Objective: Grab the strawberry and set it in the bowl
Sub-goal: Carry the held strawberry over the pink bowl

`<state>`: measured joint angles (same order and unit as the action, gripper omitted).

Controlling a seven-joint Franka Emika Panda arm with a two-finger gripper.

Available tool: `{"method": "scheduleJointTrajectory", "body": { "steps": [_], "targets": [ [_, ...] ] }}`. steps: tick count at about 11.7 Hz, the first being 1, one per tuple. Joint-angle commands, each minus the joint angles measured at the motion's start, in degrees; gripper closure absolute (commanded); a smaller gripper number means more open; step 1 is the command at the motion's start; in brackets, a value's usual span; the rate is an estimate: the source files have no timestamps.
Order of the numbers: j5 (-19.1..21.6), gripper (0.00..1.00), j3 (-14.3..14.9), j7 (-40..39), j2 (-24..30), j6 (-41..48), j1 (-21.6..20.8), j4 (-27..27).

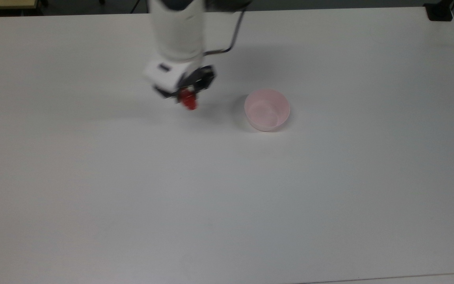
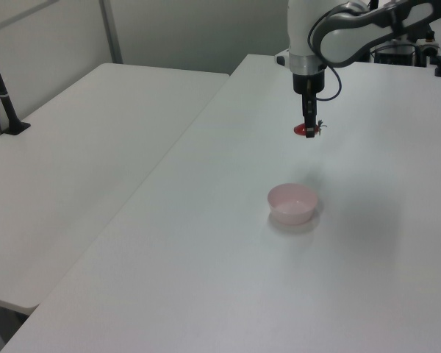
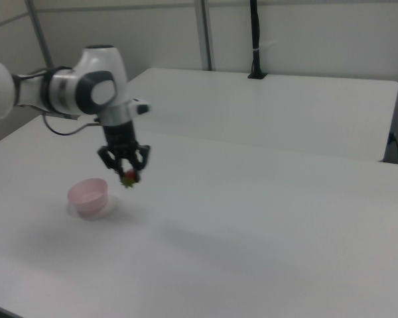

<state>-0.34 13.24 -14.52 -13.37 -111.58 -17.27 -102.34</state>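
The gripper point(image 1: 189, 94) hangs above the white table point(image 1: 227, 197), its two fingers clamped on the strawberry point(image 1: 188, 101), which is lifted clear of the surface. In the left view the strawberry point(image 2: 306, 129) sits at the fingertips of the gripper point(image 2: 308, 126), with open air between it and the tabletop. In the right view the gripper point(image 3: 127, 171) holds the strawberry point(image 3: 128, 177) pointing downward. The bowl point(image 1: 267, 109) stands upright on the table, nearer the far edge than the near edge in the top view, to the top view's right of the strawberry and apart from it. In the right view the bowl point(image 3: 88, 196) lies just beside and below the held fruit.
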Motion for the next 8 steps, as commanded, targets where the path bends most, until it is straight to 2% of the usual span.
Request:
{"method": "scheduleJointTrajectory", "body": {
  "steps": [1,3,6,7,8],
  "targets": [
    [1.2,0.67,1.9,9.7,1.0,0.1,-12.1,-2.1],
    [1.2,0.66,1.3,14.4,-0.1,-1.5,-15.8,-2.1],
    [1.2,0.63,0.3,19.0,-3.7,-7.3,-15.9,-2.0],
    [1.2,0.42,0.3,19.8,-4.2,-8.3,-15.9,-2.0],
    [1.3,0.07,0.3,20.7,-4.5,-8.6,-15.9,-2.0]
  ]
}}
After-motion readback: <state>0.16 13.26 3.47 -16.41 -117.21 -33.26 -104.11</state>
